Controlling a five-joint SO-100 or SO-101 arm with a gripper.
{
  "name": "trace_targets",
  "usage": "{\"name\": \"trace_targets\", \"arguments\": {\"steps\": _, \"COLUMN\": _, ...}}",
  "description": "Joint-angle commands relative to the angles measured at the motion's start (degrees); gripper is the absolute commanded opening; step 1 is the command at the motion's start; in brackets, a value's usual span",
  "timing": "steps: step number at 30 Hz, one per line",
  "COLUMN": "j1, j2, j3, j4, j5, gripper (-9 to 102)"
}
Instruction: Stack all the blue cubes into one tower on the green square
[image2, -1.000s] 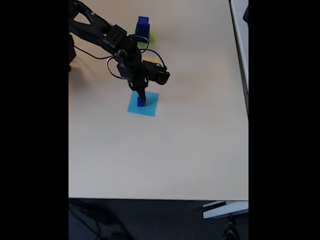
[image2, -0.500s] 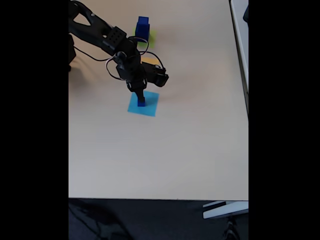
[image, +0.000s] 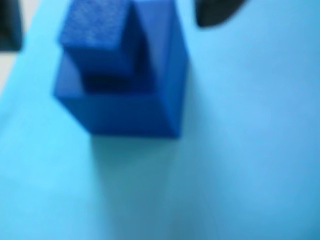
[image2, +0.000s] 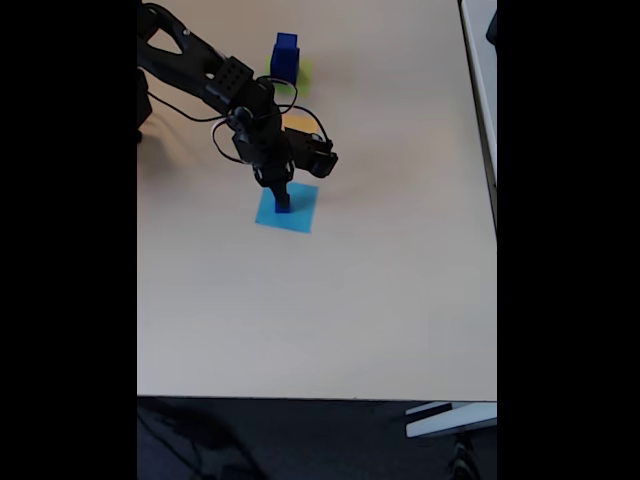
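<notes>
While a short tower of blue cubes already stands on the green square at the far end of the table in the fixed view, the job is only part done: more navy cubes sit on the light-blue square, well apart from that tower. The wrist view, blurred and very close, shows a small cube resting on a larger cube, both on the pale blue sheet. The gripper hangs right over this pair in the fixed view, its dark tips just at or above the cubes. The jaws are parted, not pinching; the wrist view catches only dark smudges at the top corners, not touching either cube as far as seen. An orange square lies partly under the arm, between the two other squares. Judged remaining: grasp these cubes, carry them to the green square, and seat them on the tower there. Size order may matter, but the tower's make-up is too small to read.
</notes>
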Motion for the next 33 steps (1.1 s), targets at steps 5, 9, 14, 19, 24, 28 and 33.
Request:
{"name": "trace_targets", "arguments": {"steps": 5, "j1": 0.53, "j2": 0.53, "j3": -0.88, "j4": -1.14, "j5": 0.88, "gripper": 15}}
{"name": "trace_targets", "arguments": {"steps": 9, "j1": 0.70, "j2": 0.44, "j3": -0.88, "j4": -1.67, "j5": 0.70, "gripper": 12}}
{"name": "trace_targets", "arguments": {"steps": 14, "j1": 0.88, "j2": 0.44, "j3": -0.79, "j4": -1.85, "j5": 0.70, "gripper": 9}}
{"name": "trace_targets", "arguments": {"steps": 19, "j1": 1.05, "j2": 0.35, "j3": -0.79, "j4": -1.93, "j5": 0.88, "gripper": 6}}
{"name": "trace_targets", "arguments": {"steps": 24, "j1": 1.05, "j2": 0.35, "j3": -0.70, "j4": -2.29, "j5": 1.05, "gripper": 6}}
{"name": "trace_targets", "arguments": {"steps": 28, "j1": 1.05, "j2": 0.35, "j3": -0.70, "j4": -2.29, "j5": 1.23, "gripper": 3}}
{"name": "trace_targets", "arguments": {"steps": 33, "j1": 1.05, "j2": 0.35, "j3": -0.70, "j4": -2.81, "j5": 0.70, "gripper": 0}}
